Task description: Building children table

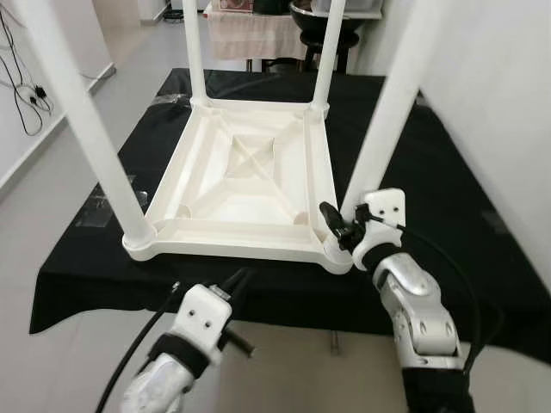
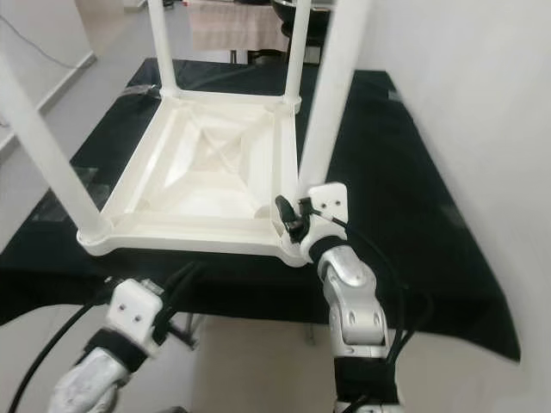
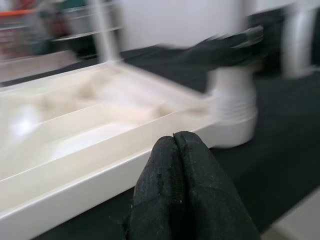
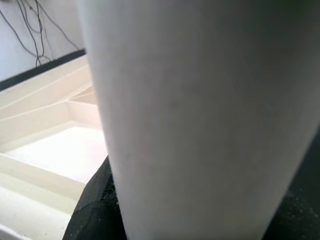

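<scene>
So the white plastic kids' table (image 1: 250, 172) is flipped upside down on a black cloth (image 1: 448, 198) with all four legs sticking up. The right gripper (image 1: 337, 225) is clamped around the bottom of the near right leg (image 1: 392, 103), right where it plugs into the corner socket. The left gripper (image 3: 176, 150) has its fingers pressed together holding nothing, hovering just off the near edge of the tabletop

Right gripper (image 1: 343, 225) raised, forearm angled up, fingers clamped round a white leg (image 1: 387, 112). Left gripper (image 1: 241, 280) low, fingers (image 3: 185, 190) pressed together, empty.
</scene>
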Controlling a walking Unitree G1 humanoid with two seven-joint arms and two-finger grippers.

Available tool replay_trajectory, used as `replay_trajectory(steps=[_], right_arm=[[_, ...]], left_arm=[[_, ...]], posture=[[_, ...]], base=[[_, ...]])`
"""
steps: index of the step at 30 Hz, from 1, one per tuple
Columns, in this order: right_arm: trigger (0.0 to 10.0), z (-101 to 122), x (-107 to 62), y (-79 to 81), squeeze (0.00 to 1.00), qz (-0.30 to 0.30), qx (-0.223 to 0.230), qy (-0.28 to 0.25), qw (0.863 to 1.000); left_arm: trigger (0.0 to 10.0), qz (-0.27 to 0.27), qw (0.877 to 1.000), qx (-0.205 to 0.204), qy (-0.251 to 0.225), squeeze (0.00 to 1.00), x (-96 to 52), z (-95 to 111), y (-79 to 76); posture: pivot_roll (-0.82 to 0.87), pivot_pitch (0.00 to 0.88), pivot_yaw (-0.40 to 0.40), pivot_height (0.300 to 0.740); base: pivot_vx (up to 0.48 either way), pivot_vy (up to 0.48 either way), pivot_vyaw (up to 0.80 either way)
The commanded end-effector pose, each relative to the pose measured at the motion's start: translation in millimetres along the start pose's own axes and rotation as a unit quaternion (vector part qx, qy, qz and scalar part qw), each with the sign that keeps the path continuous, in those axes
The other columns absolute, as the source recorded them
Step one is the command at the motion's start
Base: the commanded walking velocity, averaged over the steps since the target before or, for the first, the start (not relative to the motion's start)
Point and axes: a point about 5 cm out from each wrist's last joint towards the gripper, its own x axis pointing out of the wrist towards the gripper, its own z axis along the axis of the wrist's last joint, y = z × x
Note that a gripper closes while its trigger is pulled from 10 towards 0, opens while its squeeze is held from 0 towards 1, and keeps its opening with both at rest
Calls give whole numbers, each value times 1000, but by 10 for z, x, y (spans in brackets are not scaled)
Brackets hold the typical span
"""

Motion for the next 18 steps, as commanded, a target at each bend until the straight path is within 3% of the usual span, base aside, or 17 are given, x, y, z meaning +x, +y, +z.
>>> replay_trajectory(steps=[1, 4, 5, 8, 9, 12, 13, 14, 15, 18], right_arm=[[0, -300, -22, 1, 0, -1, 13, 74, 997], [0, -257, -29, 38, 0, -6, 14, 75, 997], [10000, -172, 26, 76, 0, -2, 9, 72, 997], [10000, -81, 78, 97, 0, 5, 10, 60, 998], [10000, 35, 134, 91, 1000, 12, 6, 45, 999], [10000, 226, 233, 11, 1000, 28, -5, 16, 999], [10000, 383, 310, -103, 953, 50, -13, -8, 999], [10000, 383, 310, -103, 953, 50, -13, -8, 999], [10000, 473, 338, -161, 0, 74, -16, -24, 997], [10000, 707, 361, -269, 0, 170, -9, -66, 983]], left_arm=[[10000, -20, 1000, -21, 2, 0, -9, -39, -69], [10000, -22, 999, -27, 0, 0, -3, -42, -80], [10000, -25, 999, -40, -4, 0, 11, -39, -89], [10000, -28, 998, -49, -7, 0, 26, -34, -96], [10000, -34, 998, -58, -12, 0, 36, -17, -103], [10000, -40, 996, -78, -17, 0, 43, 12, -109], [10000, -46, 994, -92, -18, 0, 31, 15, -115], [10000, -46, 994, -92, -18, 0, 31, 15, -115], [10000, -46, 994, -95, -18, 0, 26, 14, -121], [10000, -46, 994, -99, -18, 0, -9, 5, -151]], posture=[[41, 124, -26, 740], [41, 122, -27, 740], [46, 116, -29, 740], [48, 113, -33, 740], [48, 110, -35, 740], [49, 106, -36, 740], [49, 103, -38, 740], [49, 103, -38, 740], [51, 101, -38, 740], [50, 97, -40, 740]], base=[[0, 0, 0], [0, 0, 0], [0, 0, 0], [0, 0, 0], [0, 0, 0], [0, 0, 0], [0, 0, 0], [0, 0, 0], [0, 0, 0], [0, 0, 0]])
